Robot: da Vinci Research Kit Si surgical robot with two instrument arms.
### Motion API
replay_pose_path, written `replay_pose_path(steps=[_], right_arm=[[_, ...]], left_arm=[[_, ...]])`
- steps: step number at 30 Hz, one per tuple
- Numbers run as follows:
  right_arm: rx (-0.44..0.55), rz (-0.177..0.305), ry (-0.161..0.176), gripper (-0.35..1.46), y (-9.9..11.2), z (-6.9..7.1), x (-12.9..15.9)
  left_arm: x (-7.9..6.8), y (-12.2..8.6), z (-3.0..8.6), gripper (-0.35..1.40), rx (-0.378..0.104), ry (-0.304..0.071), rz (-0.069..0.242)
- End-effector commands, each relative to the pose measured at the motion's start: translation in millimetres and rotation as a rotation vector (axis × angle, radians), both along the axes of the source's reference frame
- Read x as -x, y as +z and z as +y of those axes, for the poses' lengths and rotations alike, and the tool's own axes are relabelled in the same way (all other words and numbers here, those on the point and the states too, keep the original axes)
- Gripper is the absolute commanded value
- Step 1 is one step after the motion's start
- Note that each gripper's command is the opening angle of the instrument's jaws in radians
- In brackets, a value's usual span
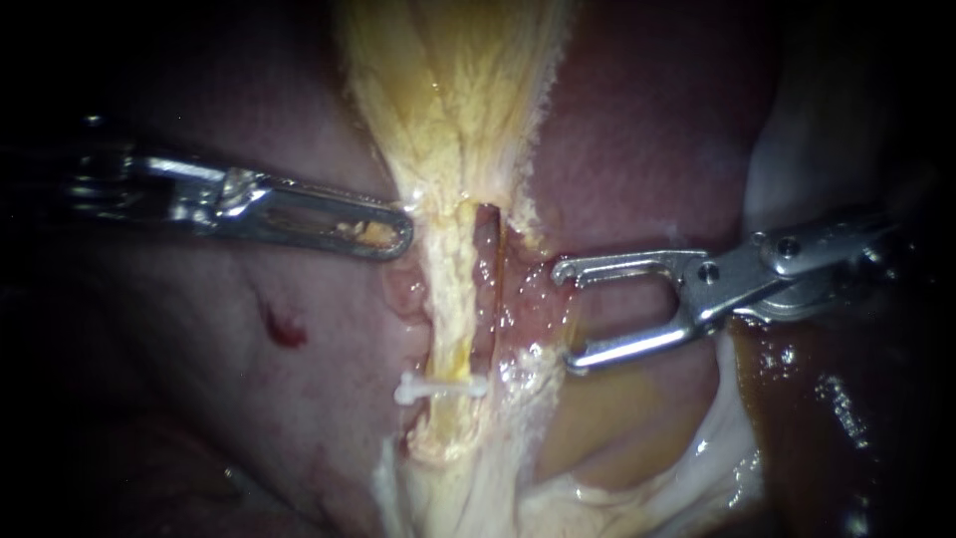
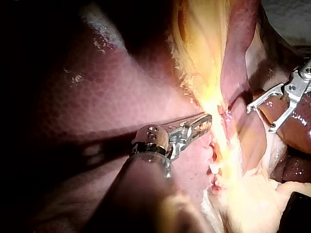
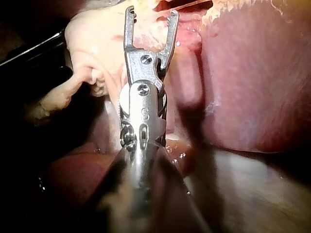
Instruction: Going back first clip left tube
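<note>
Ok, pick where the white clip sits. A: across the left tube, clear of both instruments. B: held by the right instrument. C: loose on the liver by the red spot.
A: the clip crosses the left tube, lower in the endoscope view than the left instrument and right instrument, touching neither.

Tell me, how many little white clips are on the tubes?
1. The white clip sits across the left tube, near its lower end in the endoscope view. More could be hidden from view.
</note>
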State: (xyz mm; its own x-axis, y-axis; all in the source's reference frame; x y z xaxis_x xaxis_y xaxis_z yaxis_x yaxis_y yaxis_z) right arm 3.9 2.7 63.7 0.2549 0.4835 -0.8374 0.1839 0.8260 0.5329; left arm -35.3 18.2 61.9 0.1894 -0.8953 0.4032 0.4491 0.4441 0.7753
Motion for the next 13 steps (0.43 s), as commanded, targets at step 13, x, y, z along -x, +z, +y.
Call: replay_pose_path(steps=[13], right_arm=[[0.003, 0.001, -0.001, 0.5, 0.0, 0.1, 0.0]], left_arm=[[0.0, 0.7, 0.0, -0.35, 0.0, 0.005, 0.006]])
